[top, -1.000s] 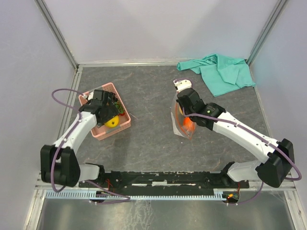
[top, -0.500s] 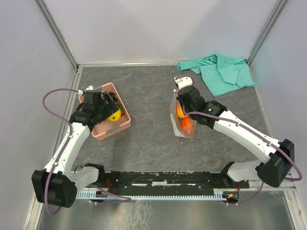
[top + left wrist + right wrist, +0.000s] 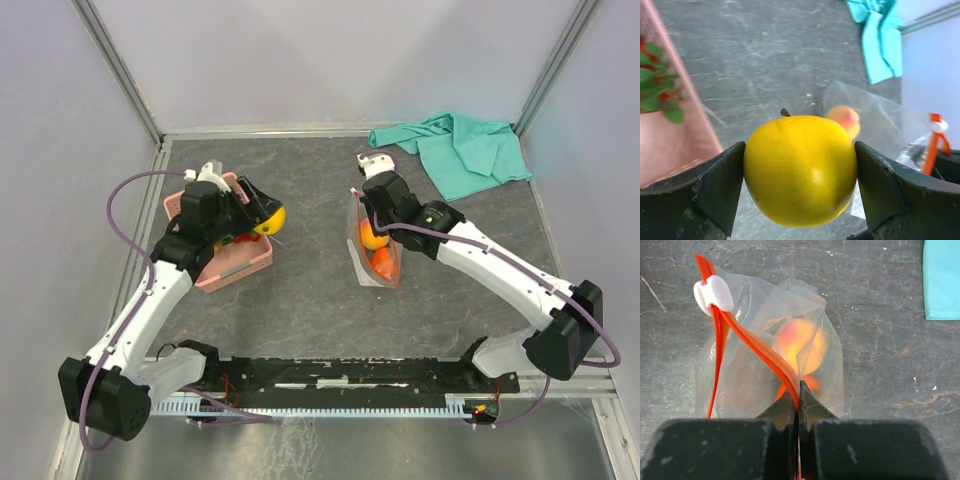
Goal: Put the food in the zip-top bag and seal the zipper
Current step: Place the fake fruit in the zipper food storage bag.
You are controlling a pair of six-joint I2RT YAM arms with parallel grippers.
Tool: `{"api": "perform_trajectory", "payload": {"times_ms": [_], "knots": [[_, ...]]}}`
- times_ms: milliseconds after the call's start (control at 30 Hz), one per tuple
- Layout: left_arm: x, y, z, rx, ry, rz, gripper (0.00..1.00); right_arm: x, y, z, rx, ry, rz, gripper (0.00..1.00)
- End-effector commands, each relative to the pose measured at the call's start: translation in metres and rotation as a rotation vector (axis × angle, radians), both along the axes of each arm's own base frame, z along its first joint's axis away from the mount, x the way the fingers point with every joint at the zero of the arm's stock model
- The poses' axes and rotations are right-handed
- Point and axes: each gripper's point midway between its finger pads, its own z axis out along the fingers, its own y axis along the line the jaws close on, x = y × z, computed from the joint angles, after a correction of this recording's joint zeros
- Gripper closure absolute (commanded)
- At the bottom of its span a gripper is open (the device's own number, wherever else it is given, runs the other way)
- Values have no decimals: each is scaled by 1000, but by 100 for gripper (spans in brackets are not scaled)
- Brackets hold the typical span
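Note:
My left gripper (image 3: pixel 265 218) is shut on a yellow apple (image 3: pixel 270 220), held in the air just right of the pink basket; in the left wrist view the apple (image 3: pixel 800 170) fills the space between both pads. My right gripper (image 3: pixel 374 203) is shut on the orange-red zipper (image 3: pixel 755 347) of the zip-top bag (image 3: pixel 372 262) and holds its mouth up and open. The white slider (image 3: pixel 714 291) sits at the strip's far end. An orange (image 3: pixel 372 236) and another orange fruit (image 3: pixel 384 263) lie inside the bag. The bag (image 3: pixel 880 125) shows ahead of the apple.
The pink basket (image 3: pixel 235 262) stands at the left with green leaves and red bits (image 3: pixel 660 95) inside. A teal cloth (image 3: pixel 460 150) lies at the back right. Grey walls close the table at the back and sides.
My left gripper has lifted the apple out of the basket and carried it right, towards the bag. My right gripper still holds the bag's mouth up.

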Motion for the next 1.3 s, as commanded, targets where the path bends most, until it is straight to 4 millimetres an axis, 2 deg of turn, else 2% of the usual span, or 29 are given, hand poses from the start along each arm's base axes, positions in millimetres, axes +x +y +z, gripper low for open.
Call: {"api": "perform_trajectory", "payload": {"times_ms": [0, 167, 333, 433, 733, 967, 1100, 1267], "knots": [[2, -41, 65, -146, -191, -104, 57, 4, 17, 25, 90, -23, 14, 97], [-9, -83, 89, -216, -259, -197, 58, 4, 26, 32, 115, 0, 31, 96], [-18, -113, 110, -269, -313, -268, 59, 5, 39, 24, 141, 43, 39, 96], [-24, -121, 119, -297, -346, -290, 60, 8, 49, 18, 154, 79, 46, 97], [-42, -128, 134, -366, -410, -320, 60, 15, 71, 16, 209, 134, 32, 98], [-48, -147, 118, -367, -388, -348, 61, 15, 76, 35, 271, 118, 25, 98], [-45, -148, 89, -329, -329, -313, 64, 13, 74, 46, 303, 100, 18, 98], [-40, -133, 52, -245, -259, -232, 64, 10, 68, 51, 322, 81, 0, 98]]}}
